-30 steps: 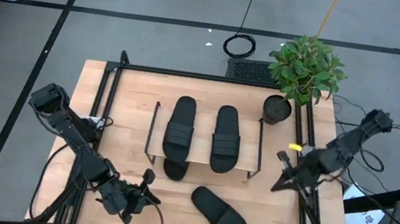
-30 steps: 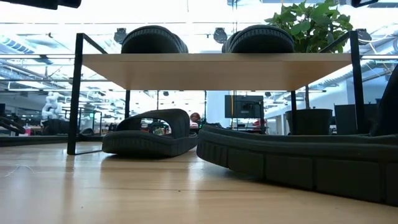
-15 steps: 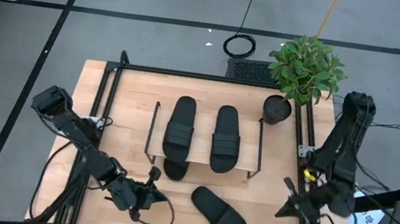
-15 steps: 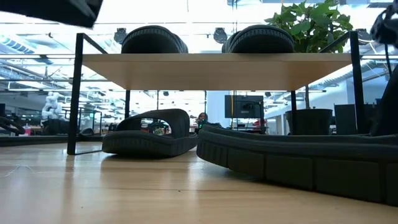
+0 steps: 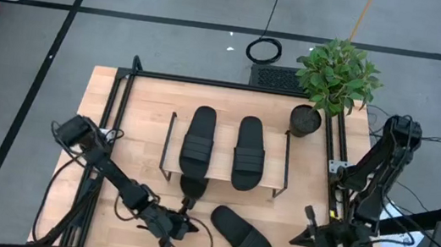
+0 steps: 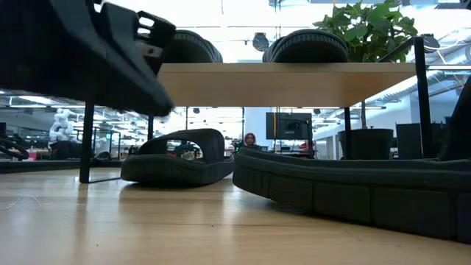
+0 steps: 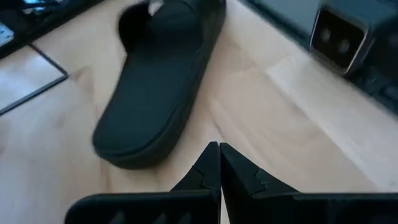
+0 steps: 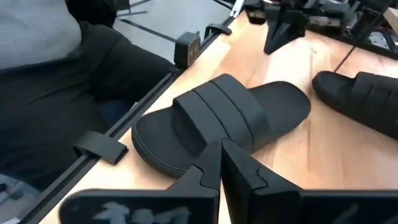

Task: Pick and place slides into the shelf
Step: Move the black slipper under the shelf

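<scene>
Two dark jointed arms (black cables trailing), tapered black fingers [image 7: 211, 168].

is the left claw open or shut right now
Shut. In the left wrist view the left claw shows its two dark fingers pressed together with nothing between them, short of the loose slide on the table.

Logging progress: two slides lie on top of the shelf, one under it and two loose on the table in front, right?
Not quite: the high view shows only one loose slide in front. Two slides on the shelf and one under it are correct.
</scene>
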### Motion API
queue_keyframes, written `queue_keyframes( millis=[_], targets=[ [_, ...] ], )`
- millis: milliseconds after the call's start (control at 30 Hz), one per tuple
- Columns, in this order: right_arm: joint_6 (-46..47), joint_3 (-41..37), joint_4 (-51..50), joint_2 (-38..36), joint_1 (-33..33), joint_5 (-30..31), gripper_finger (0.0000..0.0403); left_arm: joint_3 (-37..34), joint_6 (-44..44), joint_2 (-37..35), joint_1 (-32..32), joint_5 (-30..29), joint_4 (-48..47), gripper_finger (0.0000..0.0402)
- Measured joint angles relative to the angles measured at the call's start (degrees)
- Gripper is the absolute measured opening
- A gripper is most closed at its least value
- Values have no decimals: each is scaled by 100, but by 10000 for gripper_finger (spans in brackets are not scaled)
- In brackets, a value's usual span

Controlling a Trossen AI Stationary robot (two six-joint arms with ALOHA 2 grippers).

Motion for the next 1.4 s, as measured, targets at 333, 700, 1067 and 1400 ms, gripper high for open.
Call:
queue_keyframes(
  millis=[333, 700, 1067, 1400],
  targets=[
    [532, 0, 629, 790, -222, -350, 0, 812, 129, 502, 51, -238, -575, 0],
    [988, 0, 1378, 1845, -627, -618, 0, 849, -822, 479, 349, -653, -312, 1],
    [1137, 0, 2310, 2619, -945, -948, 0, 844, -856, 479, 330, -619, -532, 2],
    [755, 0, 3252, 2998, -1199, -1226, 0, 844, -854, 479, 330, -619, -591, 3]
  ],
)
